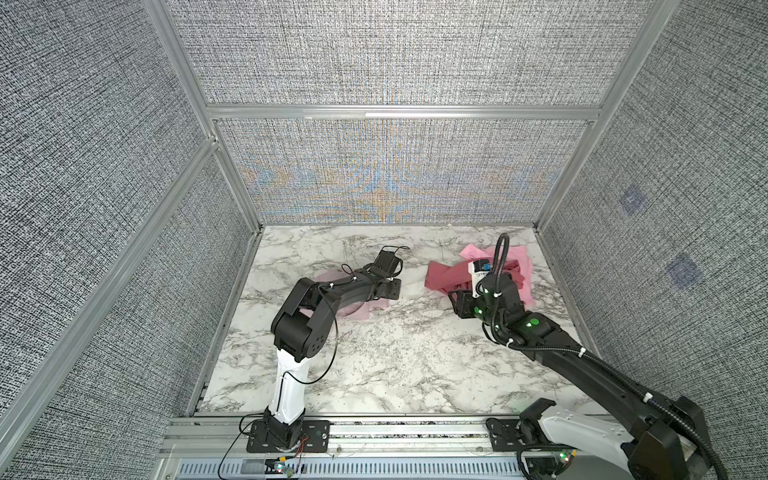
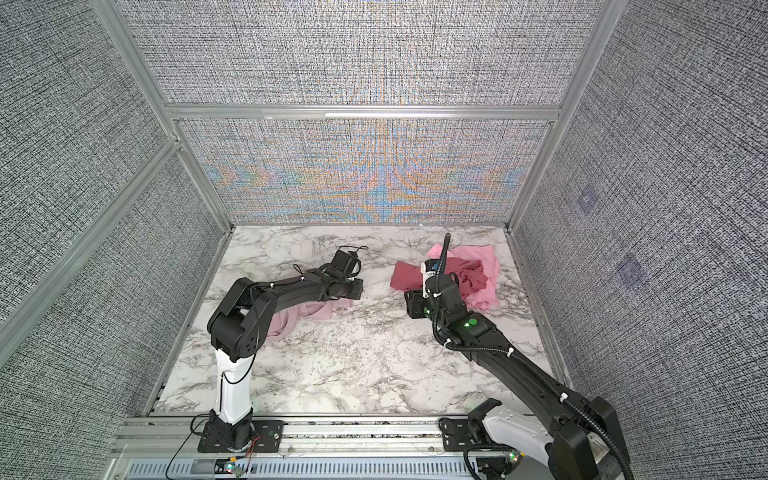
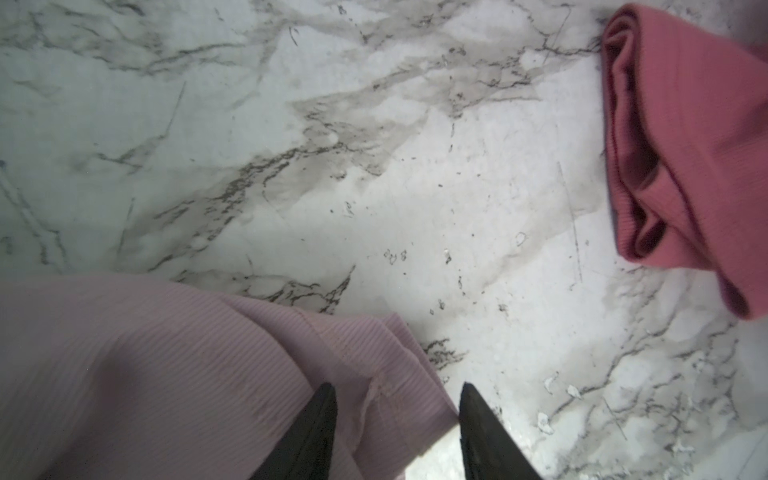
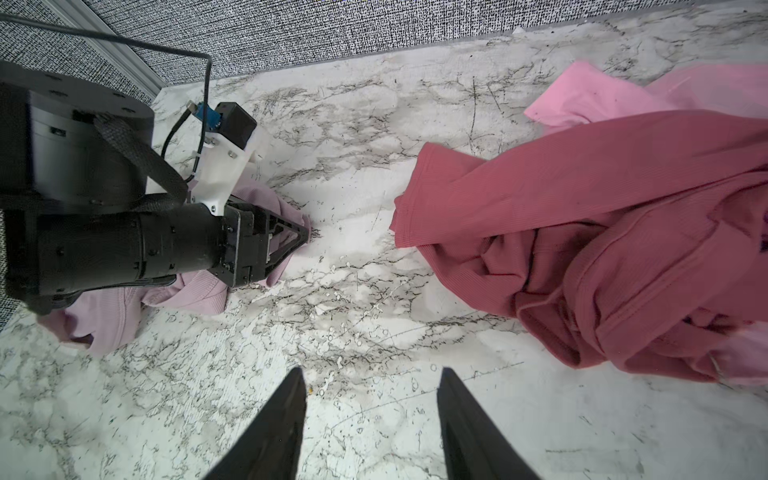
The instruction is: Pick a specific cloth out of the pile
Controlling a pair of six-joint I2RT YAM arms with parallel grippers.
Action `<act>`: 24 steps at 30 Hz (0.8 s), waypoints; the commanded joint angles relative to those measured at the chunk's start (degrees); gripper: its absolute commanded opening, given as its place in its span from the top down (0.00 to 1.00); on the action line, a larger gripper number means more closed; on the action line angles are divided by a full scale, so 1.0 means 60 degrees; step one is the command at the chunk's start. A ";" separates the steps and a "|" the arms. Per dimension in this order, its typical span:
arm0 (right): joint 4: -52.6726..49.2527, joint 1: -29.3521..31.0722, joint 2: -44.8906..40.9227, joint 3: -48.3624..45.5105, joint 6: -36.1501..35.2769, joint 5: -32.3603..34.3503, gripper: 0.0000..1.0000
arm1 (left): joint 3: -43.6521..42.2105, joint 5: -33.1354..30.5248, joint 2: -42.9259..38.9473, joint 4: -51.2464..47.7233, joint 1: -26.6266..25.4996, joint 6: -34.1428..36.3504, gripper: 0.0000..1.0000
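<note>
The cloth [image 1: 365,311] [image 2: 320,311], pale mauve-pink and ribbed, lies on the marble left of centre, partly under my left arm. My left gripper [image 1: 391,291] [image 3: 397,386] hovers open over its corner; the hem lies between the spread fingers, which do not pinch it. The pile [image 1: 449,275] [image 2: 415,275] sits at the back right, with a rose-red cloth [image 4: 582,216] [image 3: 685,145] on top of a bright pink one [image 4: 590,95]. My right gripper [image 1: 458,305] [image 4: 372,372] is open over bare marble just in front of the pile's left end. The right wrist view also shows the left gripper [image 4: 305,237] above the cloth [image 4: 195,291].
Grey fabric walls on aluminium posts [image 1: 249,208] close in the marble table [image 1: 395,365] on three sides. The pile lies close to the right wall. A metal rail [image 1: 415,432] with both arm bases runs along the front edge.
</note>
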 commanded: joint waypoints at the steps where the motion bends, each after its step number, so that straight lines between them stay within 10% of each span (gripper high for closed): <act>1: 0.0187 0.0010 0.0012 0.0001 0.0144 -0.0037 0.47 | 0.0081 -0.0121 0.0167 -0.0072 -0.0019 0.0095 0.49; 10: 0.0198 -0.0020 0.0000 0.0001 0.0156 -0.0009 0.47 | 0.0287 -0.0355 0.0509 -0.0387 -0.0038 0.0143 0.55; 16: 0.0170 -0.0034 -0.0024 0.0043 0.0147 0.0006 0.47 | 0.0320 -0.0646 0.0467 -0.0612 -0.0040 -0.0030 0.86; 24: 0.0169 -0.0048 -0.0023 0.0084 0.0180 0.0020 0.47 | 0.0323 -0.0681 -0.0023 -0.0548 -0.0040 0.0017 0.95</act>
